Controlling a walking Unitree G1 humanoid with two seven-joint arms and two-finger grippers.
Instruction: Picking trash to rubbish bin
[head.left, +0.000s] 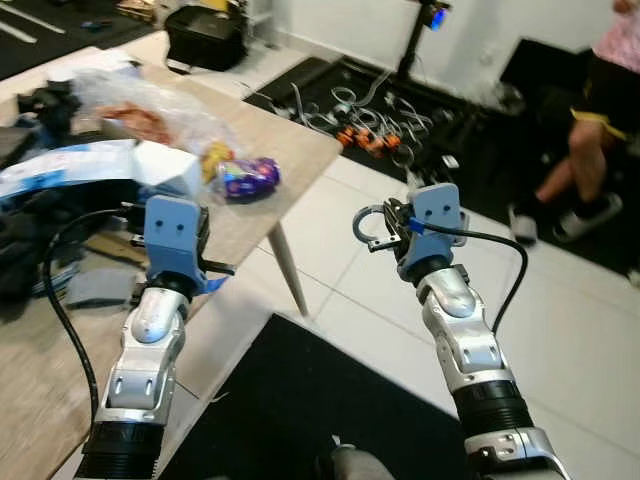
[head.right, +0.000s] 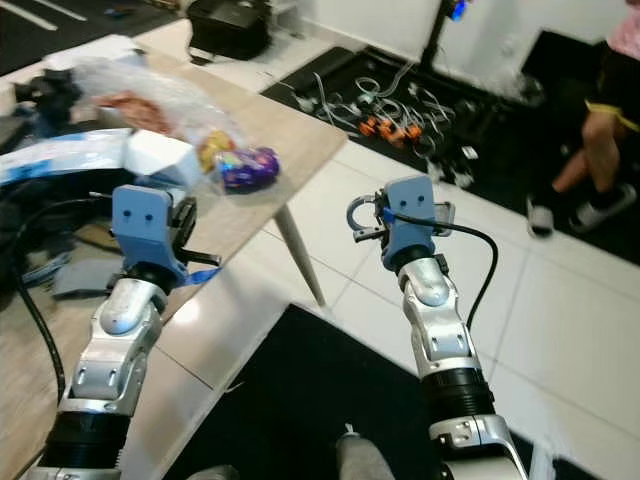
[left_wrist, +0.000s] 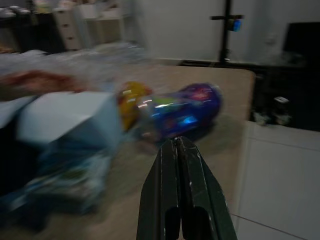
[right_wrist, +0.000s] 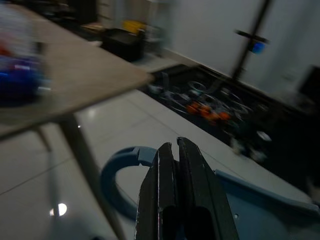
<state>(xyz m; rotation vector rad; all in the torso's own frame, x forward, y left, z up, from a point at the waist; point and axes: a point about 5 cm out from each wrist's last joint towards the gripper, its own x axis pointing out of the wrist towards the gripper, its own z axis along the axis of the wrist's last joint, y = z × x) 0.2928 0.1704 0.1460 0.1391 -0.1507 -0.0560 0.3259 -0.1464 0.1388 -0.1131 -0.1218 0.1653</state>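
A shiny blue-purple wrapper (head.left: 248, 178) lies near the corner of the wooden table (head.left: 290, 135), touching a yellow wrapper (head.left: 215, 157) and a white box (head.left: 165, 165). A clear plastic bag (head.left: 140, 105) with red contents lies behind them. My left gripper (left_wrist: 176, 142) is shut with nothing in it and hovers over the table's edge, short of the blue-purple wrapper (left_wrist: 182, 110). My right gripper (right_wrist: 173, 145) is shut on a blue-grey object with a curved handle; it hangs over the white tiled floor, to the right of the table.
Dark clutter, blue packaging and cables cover the table's left part (head.left: 60, 190). A table leg (head.left: 290, 270) slants down between my arms. A black mat (head.left: 300, 400) lies at my feet. Tangled cables (head.left: 370, 120) and a stand (head.left: 415, 40) are behind. A person (head.left: 590, 120) stands at the far right.
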